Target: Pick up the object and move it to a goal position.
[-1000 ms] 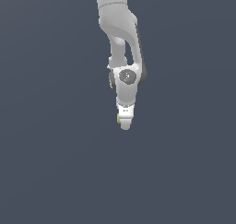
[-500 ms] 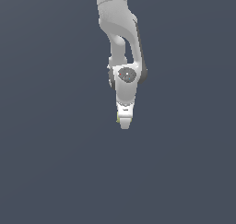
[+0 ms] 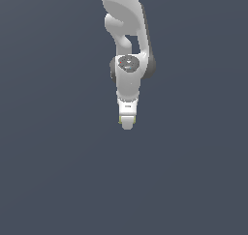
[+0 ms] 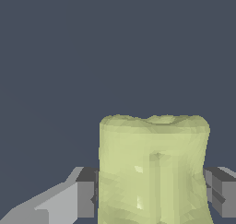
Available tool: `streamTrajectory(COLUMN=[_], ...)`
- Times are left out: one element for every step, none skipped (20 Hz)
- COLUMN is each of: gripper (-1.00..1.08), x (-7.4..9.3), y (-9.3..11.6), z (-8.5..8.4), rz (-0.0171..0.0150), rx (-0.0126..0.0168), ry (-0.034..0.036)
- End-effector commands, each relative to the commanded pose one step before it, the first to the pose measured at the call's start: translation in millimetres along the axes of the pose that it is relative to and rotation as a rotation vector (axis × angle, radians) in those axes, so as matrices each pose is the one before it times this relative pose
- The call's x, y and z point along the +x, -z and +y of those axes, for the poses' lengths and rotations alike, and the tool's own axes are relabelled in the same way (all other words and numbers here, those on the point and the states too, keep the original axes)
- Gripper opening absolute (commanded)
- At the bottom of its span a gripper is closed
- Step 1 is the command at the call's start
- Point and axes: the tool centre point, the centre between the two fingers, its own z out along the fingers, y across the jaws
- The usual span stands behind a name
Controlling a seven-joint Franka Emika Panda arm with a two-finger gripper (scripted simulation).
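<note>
In the exterior view we see the white arm coming down from the top edge, curving once near the top and then dropping almost straight, so that the wrist and the hand hang nearly vertical, pointing downward in the middle of the frame. A round grey joint cap faces the camera on the wrist, with a darker joint just beside it toward the exterior view's right. The hand is seen narrow-on from here, so its two fingers overlap and we cannot judge their gap from this view alone. Thin slivers of pale yellow-green show at either edge of the hand's tip: that is the object, tucked between the fingers and almost wholly hidden by them. Around the arm there is only flat, dark blue-grey ground, and we cannot tell from this view whether the hand touches it or hangs above it. In the wrist view the object fills the lower middle of the picture as a blocky yellow-green lump with a rounded, slightly bumpy far end. The fingers stand one on each side of it, their dark grey pads pressed right against its flanks, so the hand is closed onto the object and grips it. Beyond the lump we see only the same plain dark ground.
</note>
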Motion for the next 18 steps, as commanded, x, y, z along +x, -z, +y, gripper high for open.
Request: streamTrajectory(gripper=[-1.0,-1.0,-1.0,-1.0,-1.0,-1.0,-1.0,-1.0,-1.0,-1.0,-1.0,-1.0,-1.0,-1.0,-1.0,-1.0,-1.0,-1.0], x=[-6.88,-3.09,-3.13,-3.23,-3.25,-3.18,-3.13,-3.02,-3.03,-2.82,-2.7,-2.57,-2.65,-2.28,-2.31,-1.98,-1.97,-1.67], y=[23.72,10.42,10.79,11.09,11.13,10.86,10.59,10.26,9.95,9.5,9.03,8.53,8.02,7.39,6.86,6.31,5.78,5.24], z=[2.51,1.16,1.24,1.29,1.32,1.32,1.31,1.31,1.28,1.26,1.22,1.2,1.14,1.13,1.08,1.03,0.95,0.9], rz=[0.00103,0.0,0.00063,0.00045,0.00046,0.0,0.00067,0.0,0.00048,0.0,0.0,0.0,-0.00015,0.0,-0.00046,0.0,-0.00049,0.0], rx=[-0.0003,0.0,0.00009,0.00004,0.00001,0.0,-0.00003,0.0,-0.00008,0.0,0.0,0.0,-0.00009,0.0,-0.00001,0.0,0.00001,0.0], ry=[0.00072,0.0,0.00027,0.00017,0.00016,0.0,0.00017,0.0,0.0,0.0,0.0,0.0,-0.00046,0.0,-0.00051,0.0,-0.00048,0.0])
